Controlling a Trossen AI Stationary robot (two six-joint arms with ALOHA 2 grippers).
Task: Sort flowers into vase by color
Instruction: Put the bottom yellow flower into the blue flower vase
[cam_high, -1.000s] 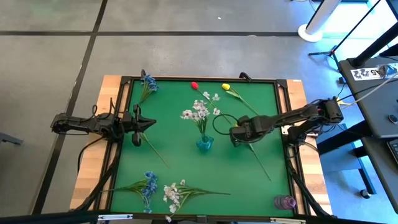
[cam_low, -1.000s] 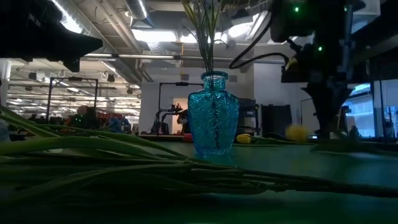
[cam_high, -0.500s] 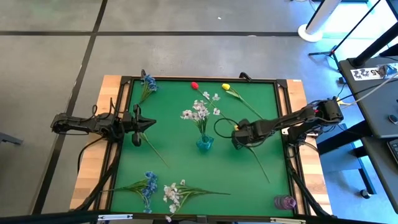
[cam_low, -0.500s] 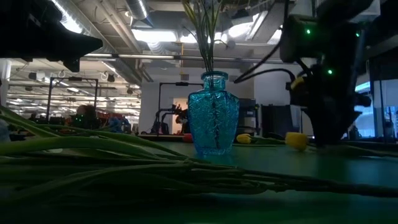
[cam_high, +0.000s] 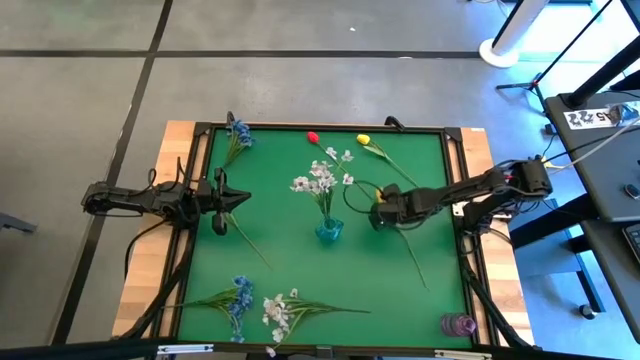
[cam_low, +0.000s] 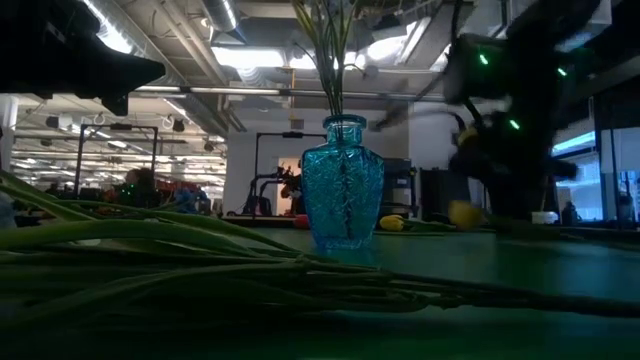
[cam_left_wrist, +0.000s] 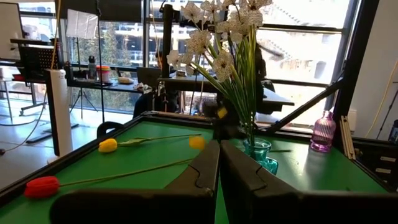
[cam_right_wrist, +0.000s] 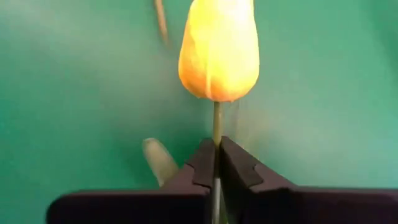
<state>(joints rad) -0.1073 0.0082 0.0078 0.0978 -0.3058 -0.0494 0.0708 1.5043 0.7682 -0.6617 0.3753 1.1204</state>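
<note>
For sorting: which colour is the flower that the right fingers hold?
Yellow tulip bud, clearest in the right wrist view.

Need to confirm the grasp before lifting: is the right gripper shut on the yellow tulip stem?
Shut. In the right wrist view the right gripper has its fingers pressed together on the thin stem just below the yellow tulip bud.

From overhead I get even, bright light on the green bench (cam_high: 290, 250), with only faint shadows. My low view is dim and backlit by ceiling lights; the right tool (cam_low: 505, 150) smears with motion blur. Window glare floods the left wrist view. The yellow tulip bud (cam_right_wrist: 219, 48) looks soft.
</note>
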